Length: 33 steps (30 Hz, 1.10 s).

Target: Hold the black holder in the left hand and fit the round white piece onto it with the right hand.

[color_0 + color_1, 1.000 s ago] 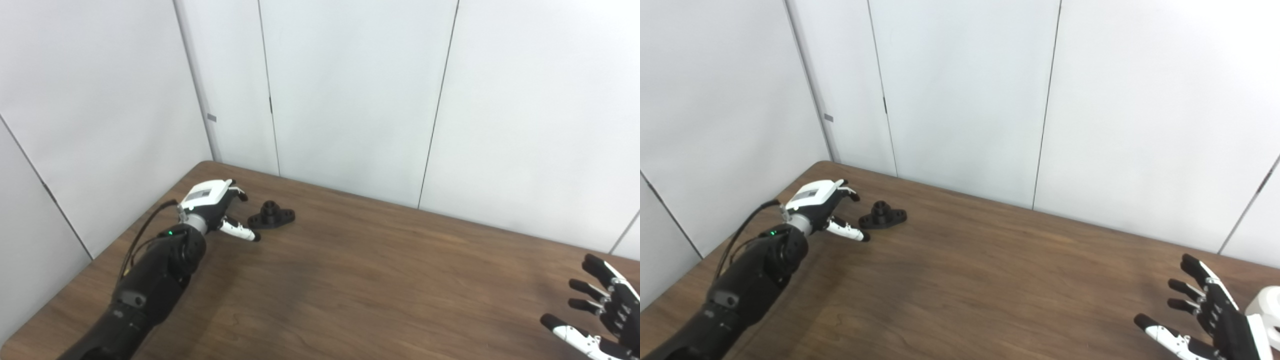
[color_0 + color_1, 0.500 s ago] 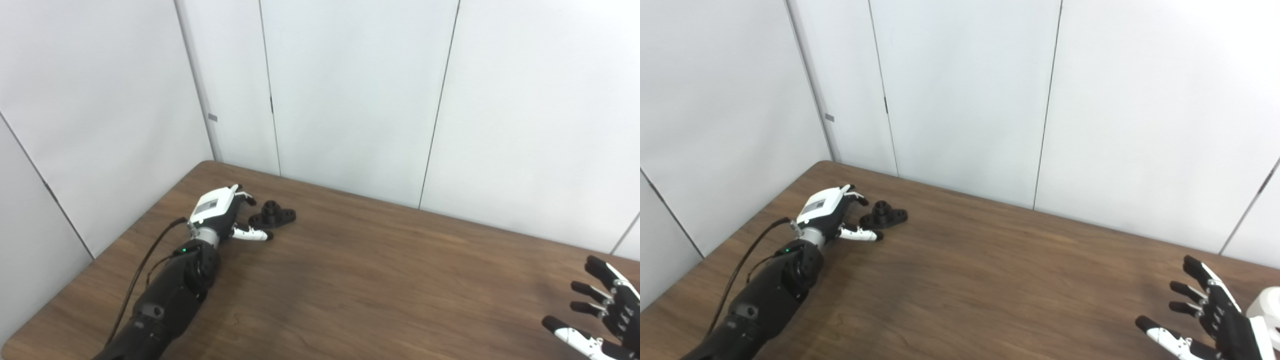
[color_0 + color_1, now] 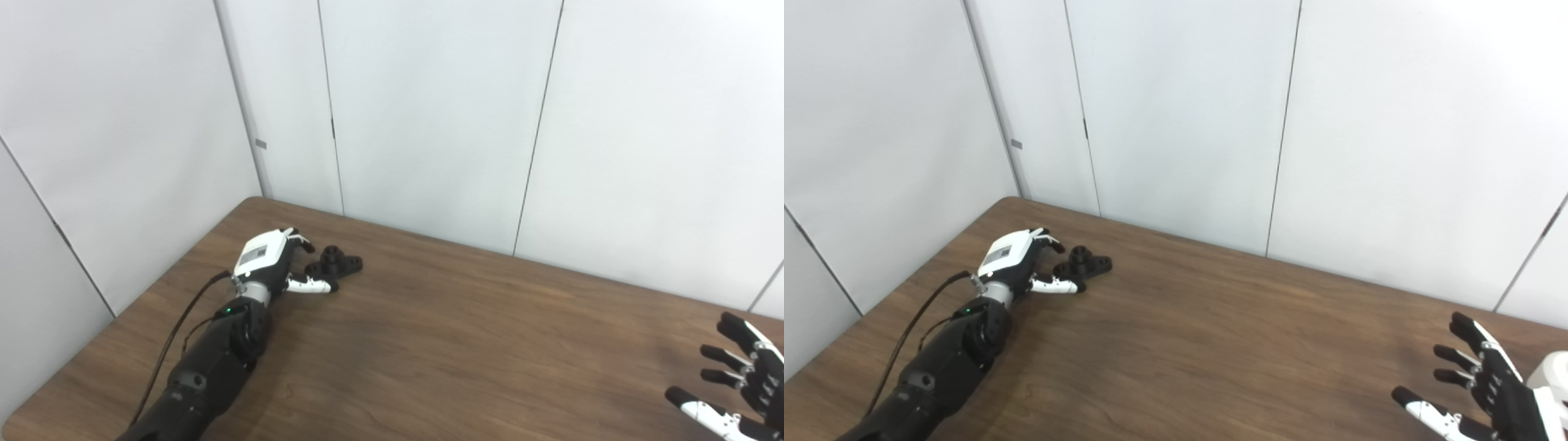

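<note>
The black holder (image 3: pixel 334 263) lies flat on the tabletop (image 3: pixel 441 343) near its far left corner. It is a low, dark piece with a short round hub standing upright at its middle and rounded lobes spreading out to the sides. The round white piece (image 3: pixel 1554 372) shows only in part at the right edge of the right eye view, well apart from the holder.

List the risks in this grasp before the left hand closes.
1. The black holder lies flat and low on the table; the open left hand sits beside it, so closing fingers may push it away instead of gripping it.
2. The white piece shows only at the right eye view's edge, partly behind the open right hand, so its position is hard to judge.
</note>
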{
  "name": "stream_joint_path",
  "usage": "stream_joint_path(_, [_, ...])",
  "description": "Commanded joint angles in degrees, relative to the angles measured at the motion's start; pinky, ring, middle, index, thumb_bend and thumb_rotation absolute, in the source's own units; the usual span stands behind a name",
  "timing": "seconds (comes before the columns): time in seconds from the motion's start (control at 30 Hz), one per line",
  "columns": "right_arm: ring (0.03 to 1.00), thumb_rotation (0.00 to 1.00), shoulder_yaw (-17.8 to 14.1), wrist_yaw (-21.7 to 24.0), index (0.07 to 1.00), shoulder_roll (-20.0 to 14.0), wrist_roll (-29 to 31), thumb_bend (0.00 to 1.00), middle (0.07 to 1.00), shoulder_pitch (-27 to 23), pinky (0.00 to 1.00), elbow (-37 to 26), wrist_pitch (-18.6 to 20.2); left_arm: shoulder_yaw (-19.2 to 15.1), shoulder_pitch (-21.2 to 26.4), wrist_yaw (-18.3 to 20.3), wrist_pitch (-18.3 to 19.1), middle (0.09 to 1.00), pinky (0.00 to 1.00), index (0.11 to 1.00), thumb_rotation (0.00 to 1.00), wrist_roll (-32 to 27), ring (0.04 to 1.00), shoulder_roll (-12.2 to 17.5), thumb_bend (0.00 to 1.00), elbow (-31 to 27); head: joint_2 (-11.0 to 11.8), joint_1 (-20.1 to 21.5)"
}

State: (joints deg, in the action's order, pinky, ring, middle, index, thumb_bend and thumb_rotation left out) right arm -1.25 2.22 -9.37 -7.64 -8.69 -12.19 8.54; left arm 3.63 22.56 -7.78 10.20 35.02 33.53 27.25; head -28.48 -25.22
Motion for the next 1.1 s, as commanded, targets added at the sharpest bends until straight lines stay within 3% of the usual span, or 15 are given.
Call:
stream_joint_path(0.0, [0.781, 0.0, -0.31, 0.08, 0.875, -0.69, 0.01, 0.54, 0.891, -1.18, 0.66, -2.51, -0.83, 0.69, 1.48, -0.24, -0.03, 0.938, 0.95, 0.702, 0.21, 0.19, 0.983, 0.55, 0.81, 0.34, -0.18, 0.05])
stream_joint_path(0.13, [0.776, 0.0, -0.4, 0.09, 0.873, -0.79, -0.02, 0.54, 0.886, -1.08, 0.66, -2.67, -0.78, 1.07, 1.56, 0.82, -0.64, 0.926, 0.98, 0.634, 0.14, -1.36, 0.997, 0.04, 0.79, 1.29, -0.36, 0.16])
stream_joint_path(0.17, [0.776, 0.0, -0.4, 0.03, 0.874, -0.77, -0.17, 0.54, 0.886, -1.04, 0.66, -2.85, -0.58, 1.18, 1.56, 0.83, -0.88, 0.923, 0.99, 0.565, 0.1, -1.8, 0.999, -0.15, 0.66, 1.54, -0.49, 0.21])
stream_joint_path(0.2, [0.774, 0.0, -0.4, -0.02, 0.873, -0.76, -0.27, 0.54, 0.885, -1.03, 0.65, -2.96, -0.49, 1.29, 1.6, 0.86, -1.05, 0.918, 1.0, 0.529, 0.08, -2.29, 1.0, -0.42, 0.59, 1.84, -0.64, 0.28])
stream_joint_path(0.27, [0.771, 0.0, -0.43, -0.06, 0.872, -0.73, -0.35, 0.53, 0.889, -1.01, 0.65, -3.05, -0.46, 1.6, 1.72, 0.48, -1.77, 0.908, 1.0, 0.498, 0.06, -2.97, 1.0, -0.97, 0.54, 2.66, -0.72, 0.33])
stream_joint_path(0.53, [0.766, 0.0, -0.42, -0.52, 0.863, 0.02, -0.66, 0.52, 0.891, -1.23, 0.62, -3.96, 1.02, 4.33, 2.65, -0.73, -2.3, 0.889, 1.0, 0.487, 0.06, -2.67, 1.0, -2.31, 0.52, 5.82, -0.93, 0.67])
stream_joint_path(0.73, [0.758, 0.0, -0.47, -0.72, 0.857, 0.36, -0.56, 0.5, 0.887, -1.25, 0.61, -4.44, 1.42, 6.01, 3.07, -3.4, -4.68, 0.877, 1.0, 0.487, 0.06, -2.46, 0.978, -2.93, 0.52, 8.55, -1.03, 1.04])
stream_joint_path(1.07, [0.737, 0.0, -0.49, -0.96, 0.846, 0.47, -0.94, 0.5, 0.873, -1.38, 0.59, -4.38, 1.41, 7.6, 2.29, -4.32, -5.58, 0.865, 1.0, 0.487, 0.06, -2.39, 0.97, -3.49, 0.52, 6.8, -1.34, 2.14])
